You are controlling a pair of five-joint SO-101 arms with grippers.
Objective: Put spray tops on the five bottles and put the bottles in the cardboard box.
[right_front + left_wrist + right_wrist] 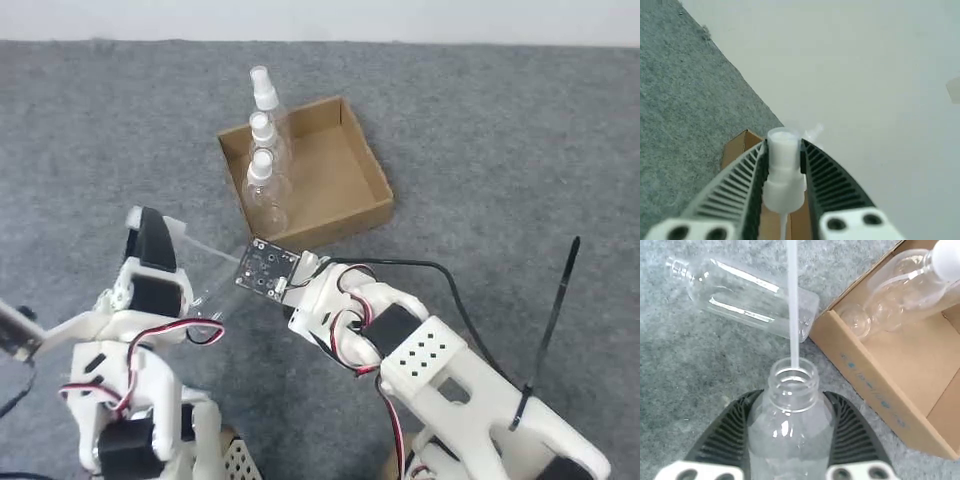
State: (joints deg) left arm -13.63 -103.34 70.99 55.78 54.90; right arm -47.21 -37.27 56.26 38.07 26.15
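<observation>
Left pincer point(784, 146) pinches a white spray top point(784, 172). Its dip tube point(792, 310) reaches into the open neck of a clear bottle point(791, 437), which is clamped in the right pincer point(792, 396) just beside the cardboard box point(875, 390). The step looks best done by keeping the tube centred, lowering the top straight, then twisting it down.

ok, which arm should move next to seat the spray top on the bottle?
Left. The left pincer is shut on the white plastic spray top, whose thin tube reaches the open neck of the clear plastic bottle gripped in the right pincer. Right likely just holds steady.
</observation>
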